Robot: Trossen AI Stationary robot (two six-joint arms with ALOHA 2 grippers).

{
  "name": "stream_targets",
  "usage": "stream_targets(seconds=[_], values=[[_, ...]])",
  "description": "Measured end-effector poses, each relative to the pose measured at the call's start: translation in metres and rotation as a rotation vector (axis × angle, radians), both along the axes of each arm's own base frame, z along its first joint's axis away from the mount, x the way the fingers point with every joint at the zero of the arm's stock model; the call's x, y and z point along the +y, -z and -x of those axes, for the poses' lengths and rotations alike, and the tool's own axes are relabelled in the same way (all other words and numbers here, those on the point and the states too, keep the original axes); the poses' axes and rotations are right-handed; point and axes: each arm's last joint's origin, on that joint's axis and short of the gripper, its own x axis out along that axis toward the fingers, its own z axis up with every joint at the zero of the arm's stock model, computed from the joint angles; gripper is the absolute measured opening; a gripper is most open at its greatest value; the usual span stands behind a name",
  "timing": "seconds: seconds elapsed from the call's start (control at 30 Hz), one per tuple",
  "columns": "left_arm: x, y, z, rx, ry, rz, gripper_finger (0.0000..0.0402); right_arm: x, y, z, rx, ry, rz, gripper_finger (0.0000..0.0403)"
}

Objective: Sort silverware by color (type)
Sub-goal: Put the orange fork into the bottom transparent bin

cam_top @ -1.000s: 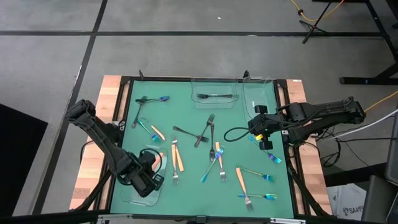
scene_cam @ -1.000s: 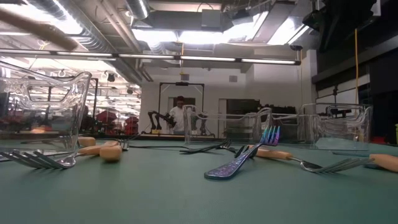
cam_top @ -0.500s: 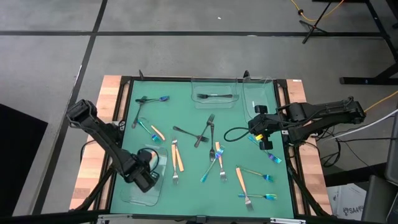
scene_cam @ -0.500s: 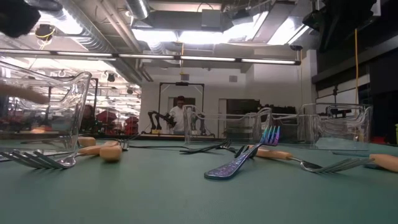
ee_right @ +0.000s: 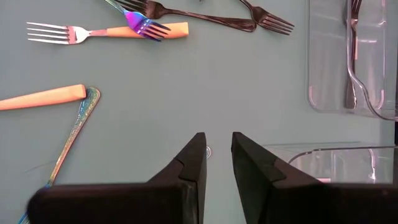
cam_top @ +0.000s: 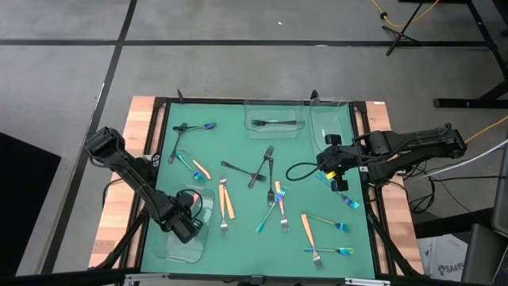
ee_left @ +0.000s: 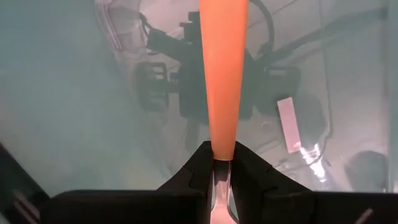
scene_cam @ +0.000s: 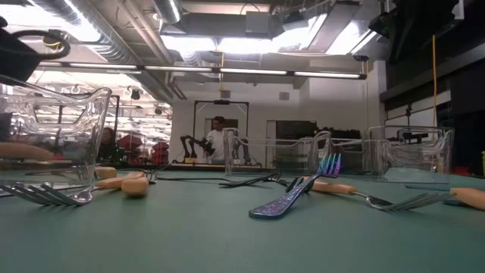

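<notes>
- left end effector [cam_top: 189, 226] is over the clear plastic tray [cam_top: 169, 248] at the near-left corner of the green surface [cam_top: 238, 151], clamped on an orange-handled fork [ee_left: 222, 74] w/ silver neck pinched btwn the fingers [ee_left: 196, 163], handle sticking out over the tray
- right end effector [ee_right: 216, 155] hovers by the right edge of the green surface, just short of the tall clear tray [cam_top: 333, 127] at the far-right corner; fingers a narrow gap apart, nothing btwn them
- black fork [cam_top: 274, 122] lies in the clear tray [cam_top: 274, 127] at the far-middle edge
- rest of silverware scattered mid-surface: black forks [cam_top: 258, 168] crossed, orange-handled ones [cam_top: 227, 200], iridescent blue/teal ones [cam_top: 341, 253] toward near-right corner
- low view: iridescent fork [scene_cam: 295, 195] propped on an orange handle [scene_cam: 333, 187]
</notes>
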Motion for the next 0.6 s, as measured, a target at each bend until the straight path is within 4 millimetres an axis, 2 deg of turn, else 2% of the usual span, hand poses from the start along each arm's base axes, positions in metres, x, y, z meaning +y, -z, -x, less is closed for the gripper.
stream_targets(seconds=[0.47, 0.6], values=[[0.0001, 0.0005, 0.0002, 0.0, 0.0, 0.001, 0.0032, 0.0, 0.0, 0.0, 0.0, 0.0, 0.0, 0.0065], [0.0, 0.0005, 0.0, -0.001, 0.0, 0.002, 0.0048, 0.0, 0.0, 0.0, 0.0, 0.0, 0.0, 0.0065]])
